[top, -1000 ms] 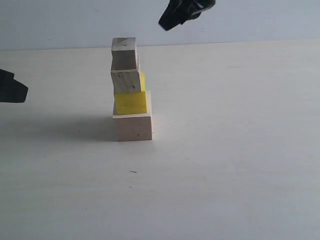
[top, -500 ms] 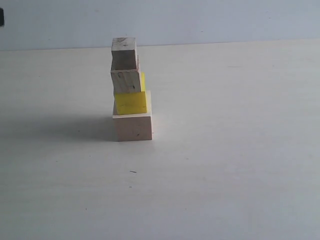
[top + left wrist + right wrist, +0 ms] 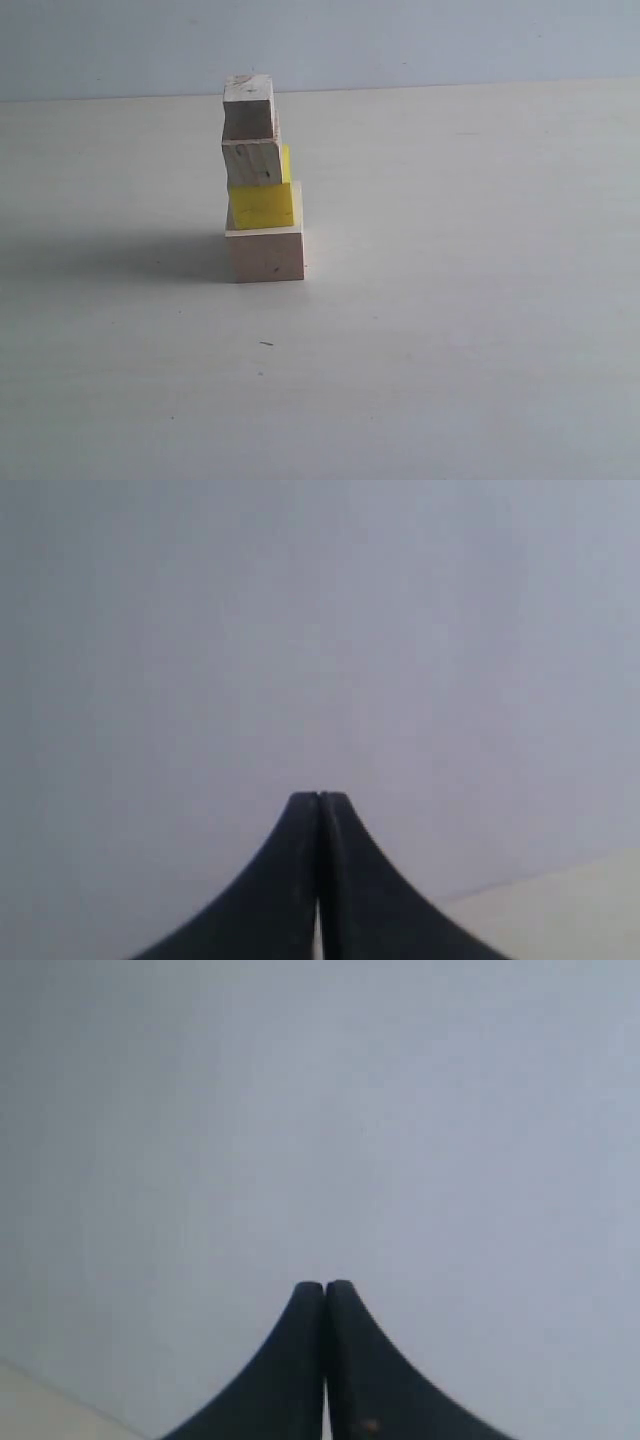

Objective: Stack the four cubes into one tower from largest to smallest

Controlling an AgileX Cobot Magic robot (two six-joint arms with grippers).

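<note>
Tabletop (image 3: 450, 330) is lying pale up front. Toward ten o'clock of centre the tower (image 3: 255, 170) is standing free: large wooden cube (image 3: 265, 255), yellow cube (image 3: 262, 206), medium wooden cube (image 3: 250, 160), smallest wooden cube (image 3: 248, 108) sitting topmost. Behind, a grey wall (image 3: 450, 40) is rising. Left gripper (image 3: 319, 798) and right gripper (image 3: 324, 1286) are pressing jaws together, holding nothing.

The yellow cube (image 3: 262, 206) is bright, the wooden cubes (image 3: 266, 255) pale, the table (image 3: 450, 300) whitish.
</note>
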